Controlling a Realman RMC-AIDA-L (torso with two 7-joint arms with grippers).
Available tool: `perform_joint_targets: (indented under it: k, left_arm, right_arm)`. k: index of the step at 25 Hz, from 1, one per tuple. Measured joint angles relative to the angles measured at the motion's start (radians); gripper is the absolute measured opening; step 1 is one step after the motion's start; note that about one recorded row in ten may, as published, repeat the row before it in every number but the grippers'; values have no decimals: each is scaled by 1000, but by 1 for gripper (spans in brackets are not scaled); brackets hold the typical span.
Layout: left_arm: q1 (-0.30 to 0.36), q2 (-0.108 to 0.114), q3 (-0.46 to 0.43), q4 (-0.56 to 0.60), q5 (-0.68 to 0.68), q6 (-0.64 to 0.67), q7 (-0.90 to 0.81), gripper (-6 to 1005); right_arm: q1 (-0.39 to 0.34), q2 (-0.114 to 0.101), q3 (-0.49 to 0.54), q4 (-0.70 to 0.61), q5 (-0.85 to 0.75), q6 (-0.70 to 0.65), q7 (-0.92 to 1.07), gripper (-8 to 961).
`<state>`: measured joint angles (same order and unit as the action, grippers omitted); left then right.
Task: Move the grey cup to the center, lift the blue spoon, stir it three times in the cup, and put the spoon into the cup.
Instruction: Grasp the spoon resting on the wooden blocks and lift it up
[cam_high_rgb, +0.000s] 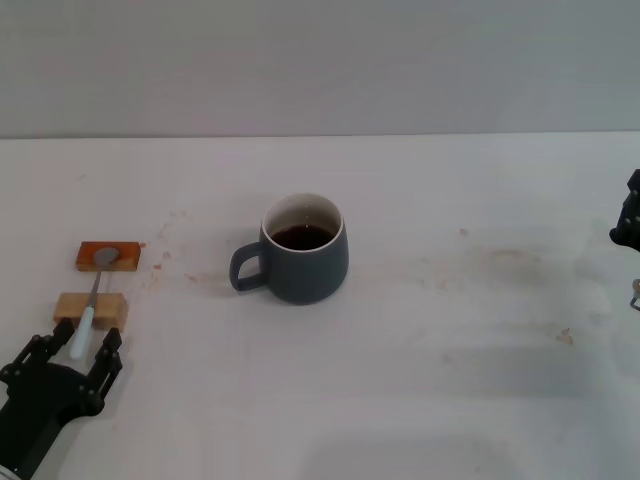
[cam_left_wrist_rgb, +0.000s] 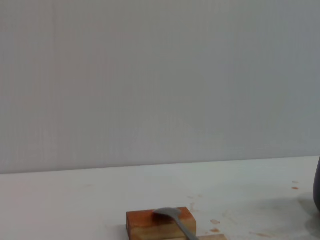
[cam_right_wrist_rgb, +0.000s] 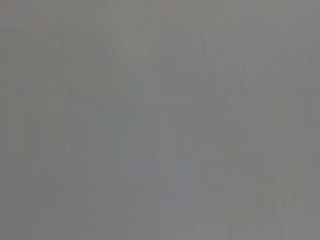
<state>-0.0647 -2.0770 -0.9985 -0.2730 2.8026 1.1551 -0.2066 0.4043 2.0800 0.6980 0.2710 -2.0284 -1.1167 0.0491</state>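
The grey cup (cam_high_rgb: 304, 252) already sits about mid-table with dark liquid in it, handle turned toward the robot's left, so I'd say the centering part looks done and the spoon pickup is the step in hand. The blue spoon (cam_high_rgb: 92, 301) lies straight ahead of the left gripper (cam_high_rgb: 73, 355), bridged across two little blocks — its metal bowl rests on the orange-brown block (cam_high_rgb: 107, 256) farther out, and its neck crosses the tan block (cam_high_rgb: 91, 309) nearer in. The pale handle tip pokes right into the gap between the spread fingers, which stand wide and don't seem to be touching it yet. The next move, I reckon, calls for closing squarely on that slim handle and lifting it clear without dragging the blocks along, then carrying it off to the gripper's right, where the cup waits well apart. The right gripper (cam_high_rgb: 628, 222) is just a dark bit at the far edge, parked — can't tell how its fingers stand. The white table (cam_high_rgb: 450, 380) has a few brownish specks and smudges, and a plain grey wall (cam_high_rgb: 320, 60) sits behind it.
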Motion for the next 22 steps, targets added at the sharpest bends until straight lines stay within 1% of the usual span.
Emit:
perform_joint_targets:
  k: [19,22]
  left_arm:
    - [15,0,0,-14,0,-3,-15,512]
    - [16,0,2,-20,0,-6,-15,512]
  right_arm:
    - [-8,0,-8,-1,-6,-8,0,-1]
    - [-9,0,-9,-1,-6,-8,0,-1]
